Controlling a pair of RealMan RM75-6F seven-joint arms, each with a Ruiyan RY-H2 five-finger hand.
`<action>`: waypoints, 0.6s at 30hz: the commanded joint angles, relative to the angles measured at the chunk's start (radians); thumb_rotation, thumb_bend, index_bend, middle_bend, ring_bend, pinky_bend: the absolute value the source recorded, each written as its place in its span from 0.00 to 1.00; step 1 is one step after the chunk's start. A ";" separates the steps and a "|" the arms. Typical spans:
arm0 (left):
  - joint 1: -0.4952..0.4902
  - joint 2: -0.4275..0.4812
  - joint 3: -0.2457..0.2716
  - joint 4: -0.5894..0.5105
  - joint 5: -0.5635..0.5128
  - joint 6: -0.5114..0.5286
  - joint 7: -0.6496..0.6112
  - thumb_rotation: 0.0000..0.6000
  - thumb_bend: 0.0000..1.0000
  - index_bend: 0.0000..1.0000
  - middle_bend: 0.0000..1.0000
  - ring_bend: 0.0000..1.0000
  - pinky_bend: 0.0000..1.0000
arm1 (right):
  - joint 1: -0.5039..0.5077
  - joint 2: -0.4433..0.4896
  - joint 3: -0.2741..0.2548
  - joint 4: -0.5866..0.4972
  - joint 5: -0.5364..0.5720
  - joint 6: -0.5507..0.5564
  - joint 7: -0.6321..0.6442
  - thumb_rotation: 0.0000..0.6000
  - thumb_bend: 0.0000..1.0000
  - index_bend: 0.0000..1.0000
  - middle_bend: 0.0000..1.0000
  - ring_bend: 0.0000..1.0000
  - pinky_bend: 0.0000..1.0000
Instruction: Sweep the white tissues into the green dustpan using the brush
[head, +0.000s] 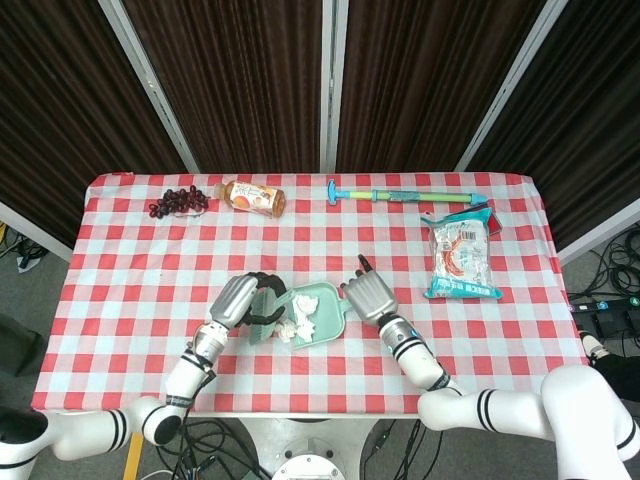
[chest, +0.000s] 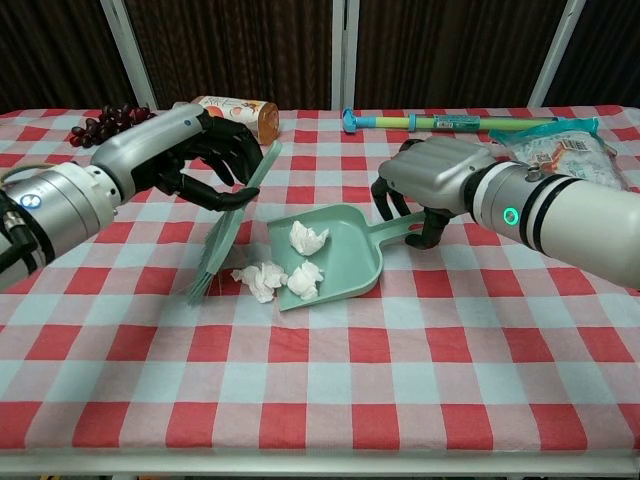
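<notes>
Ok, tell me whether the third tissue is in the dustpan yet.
Not yet. It lies on the cloth just outside the dustpan mouth.

A red-checked surface is carrying grapes, a bottle, a toy pump, a snack bag, the green dustpan and a loose tissue.

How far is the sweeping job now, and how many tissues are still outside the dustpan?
Done: two tissues lie inside the green dustpan. In hand: the left hand holds the brush, bristles on the cloth just left of the third tissue; the right hand grips the dustpan's handle. Left: that one tissue sits on the table at the dustpan's open edge and must be swept in.
</notes>
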 joint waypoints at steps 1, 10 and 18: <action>-0.001 -0.022 -0.008 0.008 0.011 0.007 0.000 1.00 0.46 0.51 0.54 0.39 0.37 | 0.005 -0.020 0.012 -0.006 0.020 0.015 -0.011 1.00 0.42 0.70 0.58 0.31 0.05; -0.032 -0.070 -0.056 0.056 -0.001 -0.022 0.021 1.00 0.46 0.51 0.54 0.39 0.37 | 0.010 -0.075 0.060 -0.013 0.086 0.041 -0.002 1.00 0.42 0.71 0.58 0.32 0.02; -0.038 -0.079 -0.089 0.057 -0.038 -0.055 0.009 1.00 0.46 0.51 0.54 0.39 0.38 | 0.019 -0.134 0.101 0.016 0.128 0.029 0.047 1.00 0.42 0.71 0.58 0.32 0.01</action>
